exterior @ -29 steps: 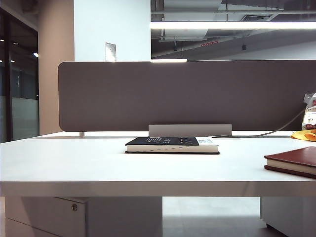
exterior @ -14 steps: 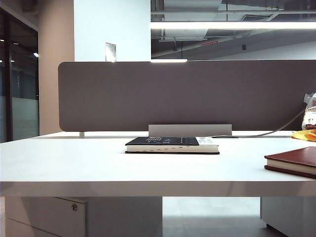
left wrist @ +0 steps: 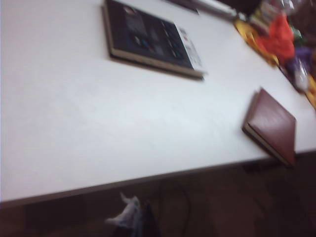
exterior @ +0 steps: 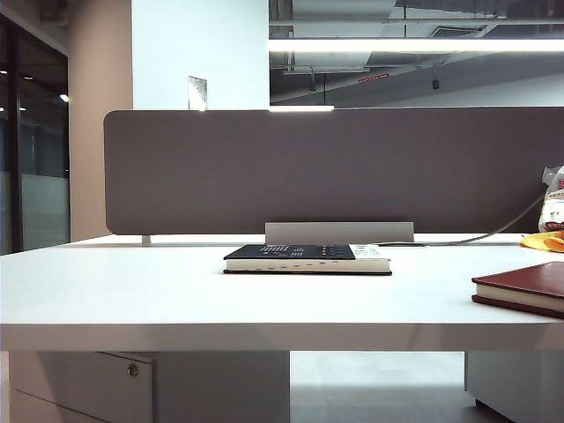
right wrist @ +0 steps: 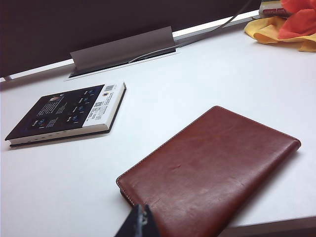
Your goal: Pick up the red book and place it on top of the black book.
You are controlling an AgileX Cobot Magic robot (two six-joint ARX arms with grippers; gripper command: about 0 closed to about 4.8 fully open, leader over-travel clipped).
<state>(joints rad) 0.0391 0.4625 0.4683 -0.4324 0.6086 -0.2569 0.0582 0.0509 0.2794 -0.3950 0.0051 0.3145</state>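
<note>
Approach stage: right claw (right wrist: pixel 139 222), pressed together, hangs just short of red book (right wrist: pixel 212 168) at tabletop (exterior: pixel 132 291) edge, black book (right wrist: pixel 66 114) well apart; left claw (left wrist: pixel 136 219) unclear; next, spread and grasp.

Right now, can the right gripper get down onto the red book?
Probably yes: the shut right gripper hangs just off the red book, its cover bare, the black book lying well apart.
</note>
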